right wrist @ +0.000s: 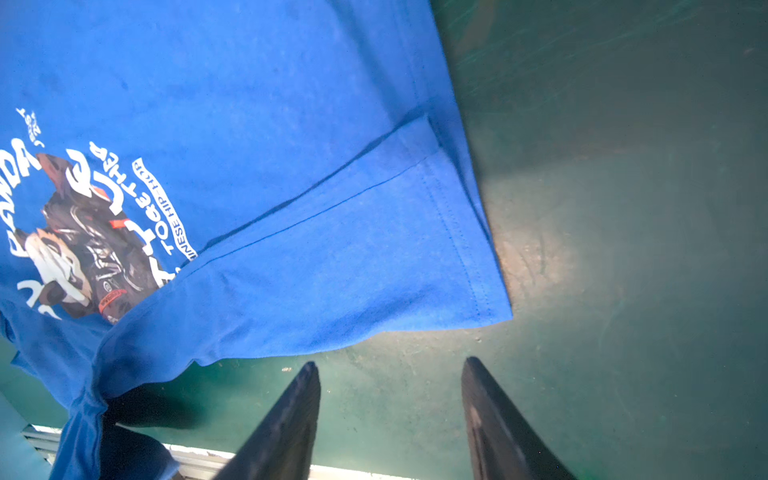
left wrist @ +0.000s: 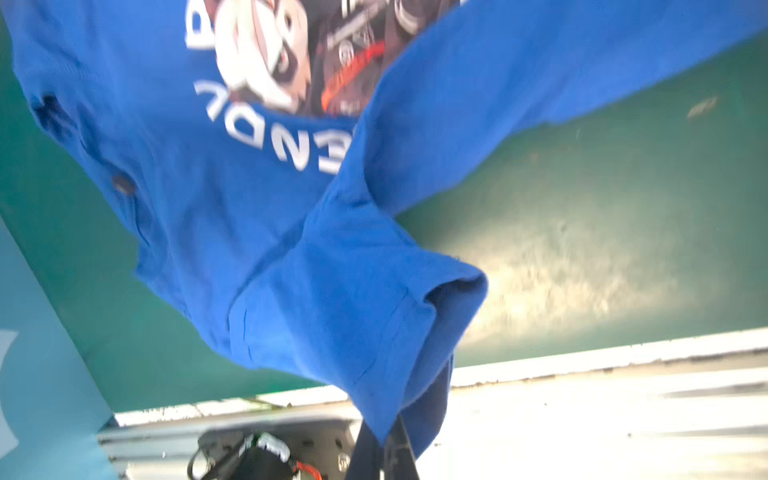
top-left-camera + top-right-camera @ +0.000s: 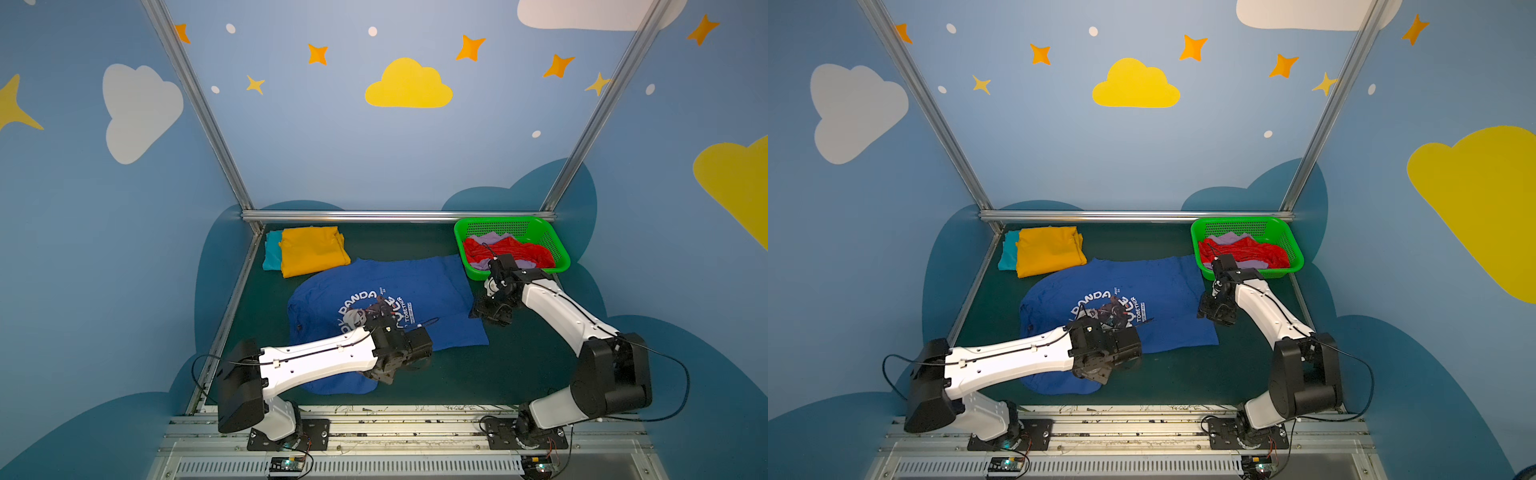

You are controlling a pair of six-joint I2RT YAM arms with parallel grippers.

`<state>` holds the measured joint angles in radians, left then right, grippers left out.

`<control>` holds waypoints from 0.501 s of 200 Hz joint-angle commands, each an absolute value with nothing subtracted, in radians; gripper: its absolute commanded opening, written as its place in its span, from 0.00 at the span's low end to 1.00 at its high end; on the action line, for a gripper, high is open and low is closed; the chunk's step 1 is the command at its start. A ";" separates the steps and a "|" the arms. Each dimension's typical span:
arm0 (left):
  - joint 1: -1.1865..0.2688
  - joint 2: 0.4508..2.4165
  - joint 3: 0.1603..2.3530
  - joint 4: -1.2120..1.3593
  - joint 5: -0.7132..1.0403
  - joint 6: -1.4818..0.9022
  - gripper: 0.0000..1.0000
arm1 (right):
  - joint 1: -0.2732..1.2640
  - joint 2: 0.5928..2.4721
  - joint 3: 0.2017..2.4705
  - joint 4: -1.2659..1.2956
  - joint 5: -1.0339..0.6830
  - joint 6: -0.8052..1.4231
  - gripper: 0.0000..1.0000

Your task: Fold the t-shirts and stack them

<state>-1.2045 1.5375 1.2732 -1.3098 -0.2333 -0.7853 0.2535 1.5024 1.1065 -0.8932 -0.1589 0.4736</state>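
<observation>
Blue t-shirt (image 3: 395, 299) lay spread graphic-up in the middle of the table mat (image 3: 498, 374), wrinkled and only partly folded. The left gripper (image 2: 384, 451) was clenched on the end of one sleeve (image 2: 357, 299), which hung lifted and drawn toward the front rail. The right gripper (image 1: 390, 365) stood released, jaws apart over bare mat just beside the hem corner (image 1: 498, 307), grasping nothing. The mustard t-shirt (image 3: 311, 249) sat folded on the teal t-shirt (image 3: 272, 249) at the back left. The red t-shirt (image 3: 507, 251) and lilac t-shirt (image 3: 492, 239) lay loose in the green basket (image 3: 557, 249). Risk 1: the pinch appeared to take only a thin bite of sleeve cloth, so a quick pull could let it slip out and drop the fold crooked. Risk 2: nothing pinned the body, so any further pull on the sleeve would likely drag the whole garment over the mat and bunch it instead of creasing it. Risk 3: the shirt's far edge lay just beside the mustard one, contact not resolvable, and a drag could skew the finished stack. Risk 4: the hem corner lay flat on the mat, so a shallow descent by the open jaws might close on air or catch one layer only. The left wrist view was blurred, so grip depth was judged loosely.
</observation>
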 commanded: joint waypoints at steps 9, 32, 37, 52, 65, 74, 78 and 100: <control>-1.259 1.561 1.321 -1.318 -0.140 -0.854 0.04 | 0.261 1.473 1.100 -0.897 -0.153 0.469 0.56; -1.295 1.592 1.374 -1.281 -0.083 -0.853 0.04 | 0.262 1.470 1.103 -0.899 -0.153 0.464 0.56; -1.301 1.599 1.384 -1.278 -0.072 -0.852 0.04 | 0.261 1.470 1.103 -0.897 -0.153 0.463 0.56; -1.319 1.612 1.400 -1.269 -0.040 -0.843 0.04 | 0.263 1.471 1.103 -0.895 -0.157 0.460 0.56; -1.332 1.613 1.398 -1.247 -0.001 -0.833 0.04 | 0.262 1.474 1.102 -0.890 -0.161 0.460 0.56; -1.334 1.611 1.392 -1.237 0.011 -0.834 0.04 | 0.263 1.478 1.101 -0.884 -0.165 0.459 0.56; -1.333 1.612 1.389 -1.236 0.010 -0.832 0.04 | 0.264 1.481 1.100 -0.883 -0.167 0.459 0.56; -1.322 1.640 1.387 -1.269 -0.029 -0.826 0.04 | 0.267 1.494 1.101 -0.873 -0.175 0.462 0.56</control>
<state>-1.3323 1.6066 1.3846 -1.2446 -0.0273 -0.8307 0.2588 1.4944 1.1065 -0.8837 -0.1619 0.4664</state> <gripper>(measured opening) 0.048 0.557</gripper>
